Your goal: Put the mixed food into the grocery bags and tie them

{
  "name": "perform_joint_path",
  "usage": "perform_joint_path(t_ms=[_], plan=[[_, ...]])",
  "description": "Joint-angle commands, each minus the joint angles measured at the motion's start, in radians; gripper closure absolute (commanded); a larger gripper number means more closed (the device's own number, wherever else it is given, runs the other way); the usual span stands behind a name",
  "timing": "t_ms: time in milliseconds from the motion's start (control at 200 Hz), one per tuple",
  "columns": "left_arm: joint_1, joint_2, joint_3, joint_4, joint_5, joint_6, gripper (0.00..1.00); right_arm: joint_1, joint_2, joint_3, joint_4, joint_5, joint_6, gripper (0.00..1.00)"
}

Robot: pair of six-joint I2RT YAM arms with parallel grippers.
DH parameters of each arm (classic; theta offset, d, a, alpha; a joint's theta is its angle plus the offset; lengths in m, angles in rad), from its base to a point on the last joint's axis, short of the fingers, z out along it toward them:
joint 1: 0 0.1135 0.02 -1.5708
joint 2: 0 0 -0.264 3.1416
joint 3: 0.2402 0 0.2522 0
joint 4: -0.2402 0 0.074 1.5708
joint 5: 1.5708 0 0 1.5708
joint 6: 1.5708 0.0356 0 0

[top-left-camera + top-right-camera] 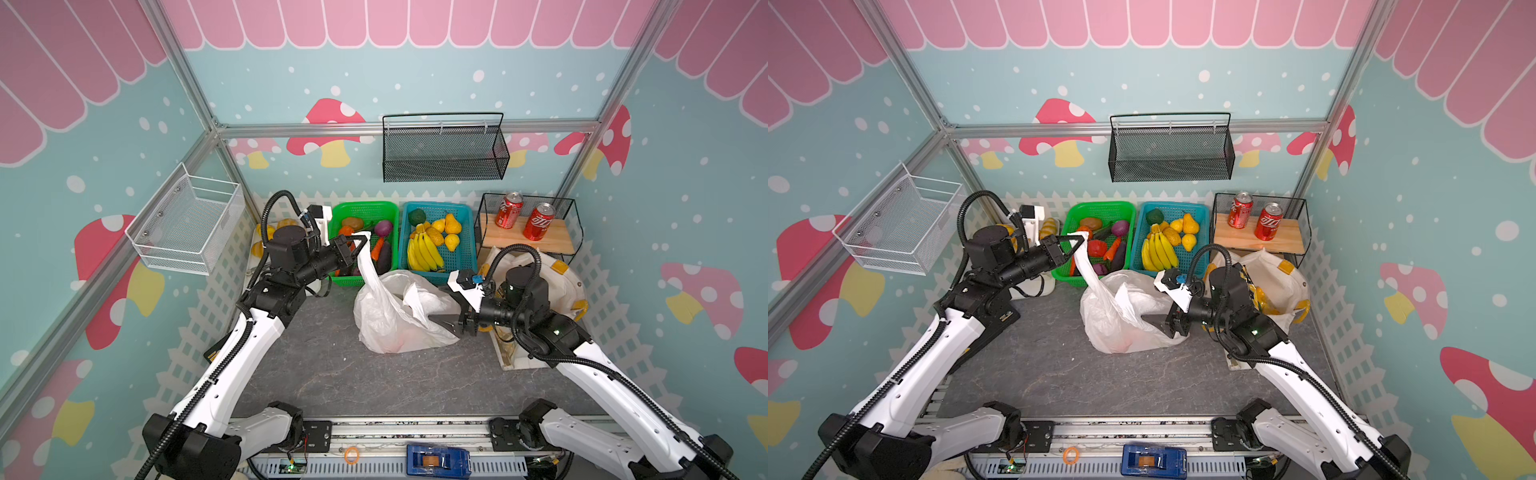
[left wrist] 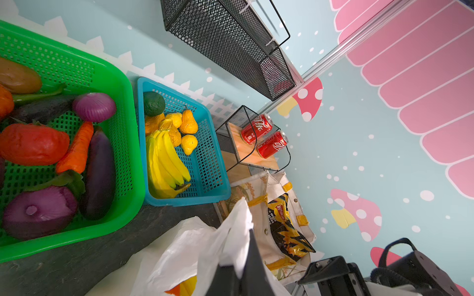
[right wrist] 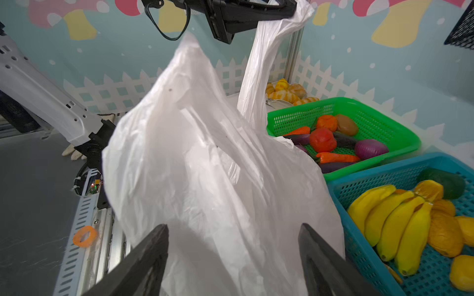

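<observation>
The white plastic grocery bag [image 1: 395,320] [image 1: 1121,320] slumps mid-table, with orange and yellow food showing at its mouth [image 2: 184,287]. My left gripper [image 1: 365,239] [image 2: 246,246] is shut on one handle loop and holds it stretched up over the green basket. My right gripper [image 1: 440,322] [image 3: 233,226] is open at the bag's right side, its fingers apart with loose bag film between them. The cream tote [image 1: 557,270] [image 2: 259,205] lies behind the right arm with a yellow-and-black snack packet [image 2: 287,230] in it. Yellow pear-like fruits [image 1: 451,224] sit in the blue basket.
A green basket [image 1: 386,206] of vegetables and a blue basket [image 1: 465,266] with bananas stand at the back. Red cans [image 1: 510,210] stand on a wire shelf at the back right. Bread rolls [image 3: 287,92] lie at the back left. Mesh baskets [image 1: 444,149] [image 1: 187,224] hang on the walls.
</observation>
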Motion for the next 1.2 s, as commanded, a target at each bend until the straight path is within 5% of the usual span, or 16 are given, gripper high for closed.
perform_joint_path(t_ms=[0,145,225,330,550,710,846,1031,1196], plan=[[0.006,0.004,0.024,-0.022,-0.006,0.024,1.00,-0.021,0.039,-0.007,0.118,-0.124,0.000,0.42],[0.006,0.003,0.026,-0.023,-0.007,0.027,1.00,-0.038,0.075,-0.008,0.200,-0.145,0.028,0.86],[0.008,-0.001,0.024,-0.026,-0.012,0.031,1.00,-0.055,0.081,-0.017,0.252,-0.105,0.080,1.00],[0.020,-0.023,0.023,-0.052,-0.028,0.059,0.88,-0.108,0.083,-0.036,0.322,-0.036,0.221,1.00],[0.055,-0.185,-0.088,-0.039,-0.219,0.132,0.44,-0.181,0.116,-0.127,0.518,-0.014,0.537,1.00],[0.036,-0.287,-0.130,-0.003,-0.179,0.217,0.37,-0.181,0.118,-0.144,0.555,0.007,0.563,1.00],[-0.171,-0.333,-0.114,-0.004,-0.208,0.409,0.37,-0.181,0.115,-0.145,0.556,0.035,0.564,1.00],[-0.583,-0.179,0.020,-0.053,-0.515,0.679,0.28,-0.181,0.094,-0.165,0.596,0.041,0.572,1.00],[-0.714,0.034,0.182,-0.070,-0.671,0.842,0.20,-0.181,0.084,-0.176,0.609,0.029,0.575,1.00]])
